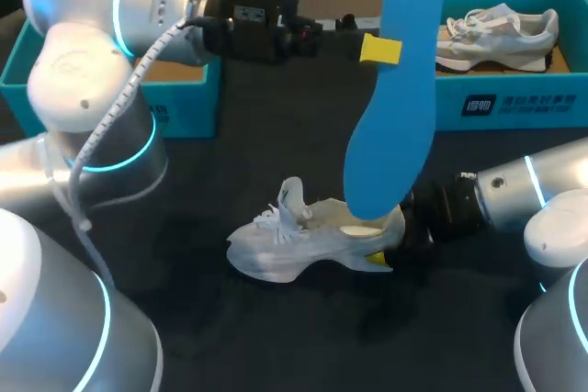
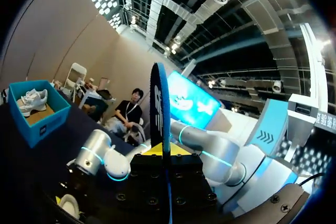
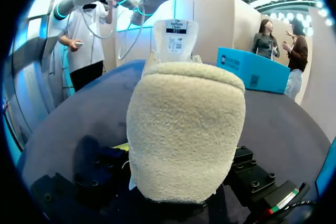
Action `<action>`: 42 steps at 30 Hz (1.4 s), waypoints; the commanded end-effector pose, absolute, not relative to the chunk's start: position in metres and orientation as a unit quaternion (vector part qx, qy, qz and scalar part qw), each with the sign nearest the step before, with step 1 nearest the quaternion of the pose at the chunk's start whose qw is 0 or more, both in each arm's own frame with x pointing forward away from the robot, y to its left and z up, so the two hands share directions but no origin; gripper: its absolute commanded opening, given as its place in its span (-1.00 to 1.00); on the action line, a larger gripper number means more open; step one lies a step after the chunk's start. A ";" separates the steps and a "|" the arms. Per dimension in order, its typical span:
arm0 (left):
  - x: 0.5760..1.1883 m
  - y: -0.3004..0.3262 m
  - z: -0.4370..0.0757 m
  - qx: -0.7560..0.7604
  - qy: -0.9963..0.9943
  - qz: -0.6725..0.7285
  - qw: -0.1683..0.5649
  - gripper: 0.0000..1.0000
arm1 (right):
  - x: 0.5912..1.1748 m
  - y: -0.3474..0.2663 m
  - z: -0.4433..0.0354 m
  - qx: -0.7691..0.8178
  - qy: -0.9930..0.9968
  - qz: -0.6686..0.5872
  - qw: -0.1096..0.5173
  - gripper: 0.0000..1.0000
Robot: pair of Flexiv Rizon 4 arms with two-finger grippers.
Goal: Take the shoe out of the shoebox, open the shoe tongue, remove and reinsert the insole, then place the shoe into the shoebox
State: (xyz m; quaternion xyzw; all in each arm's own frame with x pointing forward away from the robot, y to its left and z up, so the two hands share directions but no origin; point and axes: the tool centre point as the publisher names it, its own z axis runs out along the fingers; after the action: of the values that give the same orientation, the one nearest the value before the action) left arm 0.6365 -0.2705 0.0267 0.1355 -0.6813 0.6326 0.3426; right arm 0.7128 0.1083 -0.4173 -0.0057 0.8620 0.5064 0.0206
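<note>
Left claw (image 1: 384, 50) pinches the blue insole (image 1: 390, 135) upright above the shoe (image 1: 285, 245), whose heel the right claw (image 1: 381, 256) clamps, apparently to steady it for the insole.

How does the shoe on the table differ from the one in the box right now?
The table shoe sits on the dark table, its heel gripped by the right claw. The boxed shoe lies in the shoebox with no claw on it. The table shoe's tongue stands up, and the left claw holds a blue insole above it. The boxed shoe's inside cannot be seen. Both are pale lace-up trainers.
</note>
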 end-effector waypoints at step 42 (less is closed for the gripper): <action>0.549 -0.221 0.085 0.163 -0.604 0.639 0.448 -1.00 | 0.715 0.110 -0.421 -0.005 0.863 0.505 0.021 -1.00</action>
State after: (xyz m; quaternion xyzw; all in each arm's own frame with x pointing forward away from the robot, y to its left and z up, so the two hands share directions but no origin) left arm 0.5552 -0.2316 0.0840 0.1570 -0.6012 0.6402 0.4517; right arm 0.7129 0.1084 -0.4174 -0.0056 0.8620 0.5065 0.0206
